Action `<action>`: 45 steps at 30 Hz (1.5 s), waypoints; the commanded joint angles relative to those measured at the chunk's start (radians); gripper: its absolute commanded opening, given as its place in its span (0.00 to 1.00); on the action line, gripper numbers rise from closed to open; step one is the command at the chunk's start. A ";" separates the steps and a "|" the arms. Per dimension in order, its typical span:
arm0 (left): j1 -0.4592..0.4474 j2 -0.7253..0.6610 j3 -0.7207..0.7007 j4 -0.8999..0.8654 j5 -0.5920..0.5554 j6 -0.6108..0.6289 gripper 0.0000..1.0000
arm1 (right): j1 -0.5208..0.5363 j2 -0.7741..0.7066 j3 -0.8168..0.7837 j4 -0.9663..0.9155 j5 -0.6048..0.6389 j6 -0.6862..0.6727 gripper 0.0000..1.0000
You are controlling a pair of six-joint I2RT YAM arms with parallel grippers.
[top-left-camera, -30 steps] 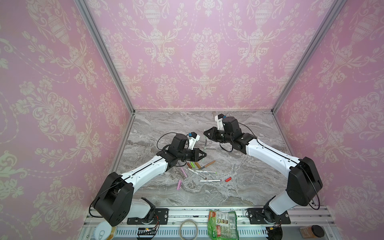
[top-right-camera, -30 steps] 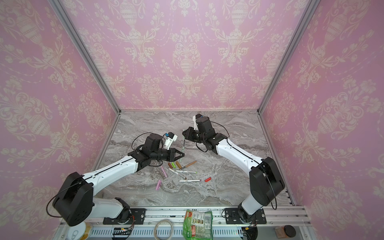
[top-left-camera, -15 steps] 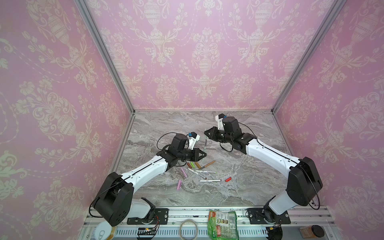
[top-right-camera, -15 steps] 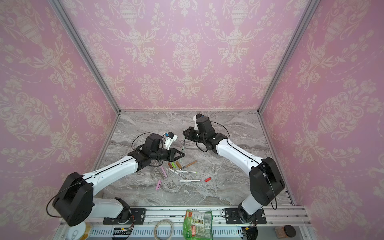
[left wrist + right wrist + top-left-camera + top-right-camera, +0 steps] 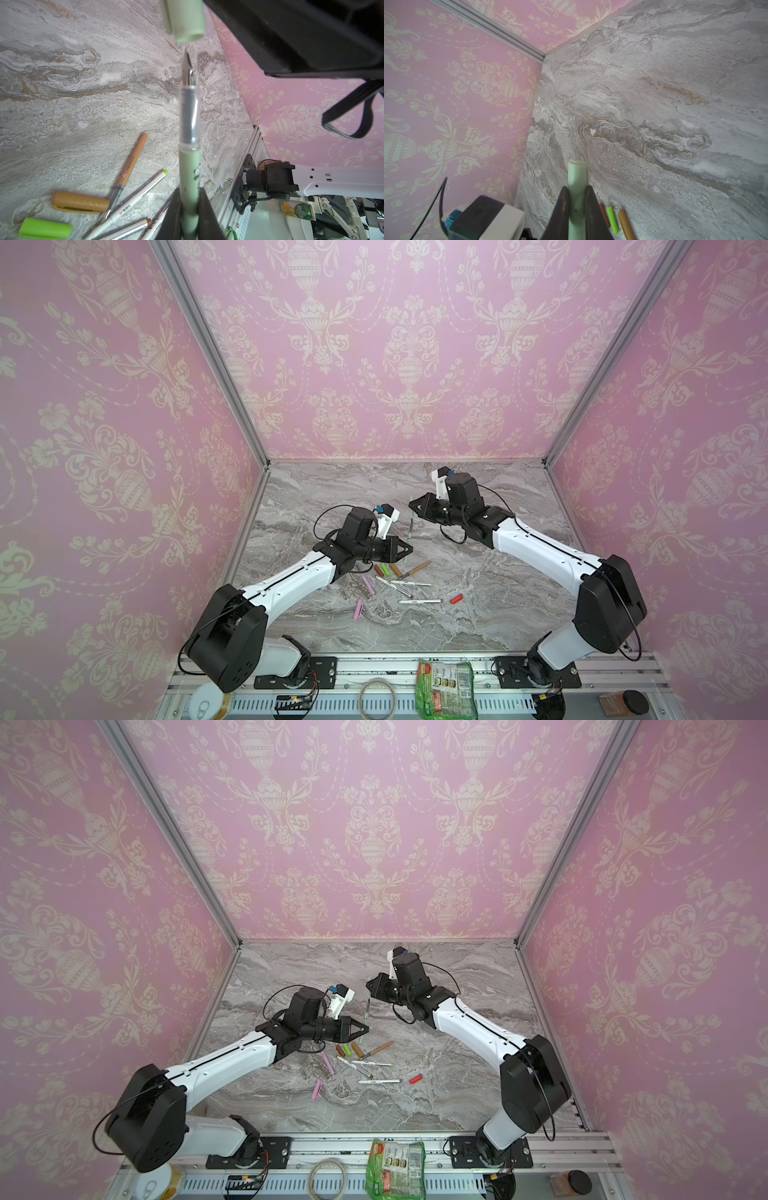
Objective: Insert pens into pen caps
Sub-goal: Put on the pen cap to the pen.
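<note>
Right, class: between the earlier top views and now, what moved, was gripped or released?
Nothing visibly changed. The left gripper stays shut on the pale green pen, the right gripper on the pale green cap, nib just short of it; loose pens and caps lie as before.

We're seeing a matt, marble-look worktop (image 5: 478,614), a smooth plastic pale green pen (image 5: 188,164) with a glossy see-through grip section, a matt plastic pale green cap (image 5: 187,18), and brushed-metal frame rails (image 5: 200,323).
</note>
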 commanded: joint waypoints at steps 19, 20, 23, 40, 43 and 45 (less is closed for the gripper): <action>-0.011 -0.026 0.032 0.007 -0.009 -0.014 0.00 | -0.001 -0.015 -0.013 -0.010 0.020 -0.042 0.10; -0.011 -0.026 0.032 0.008 -0.012 -0.013 0.00 | -0.001 -0.015 -0.015 -0.009 0.018 -0.041 0.10; -0.011 -0.023 0.036 0.012 -0.013 -0.016 0.00 | -0.001 -0.017 -0.020 -0.006 0.010 -0.040 0.10; -0.013 -0.006 0.027 0.062 -0.067 -0.039 0.00 | 0.001 -0.072 -0.106 0.009 0.007 -0.033 0.09; -0.012 -0.010 0.020 0.084 -0.090 -0.048 0.00 | 0.001 -0.087 -0.117 0.018 0.012 -0.023 0.09; -0.013 -0.012 0.016 0.105 -0.102 -0.058 0.00 | 0.002 -0.091 -0.124 0.031 0.004 -0.013 0.09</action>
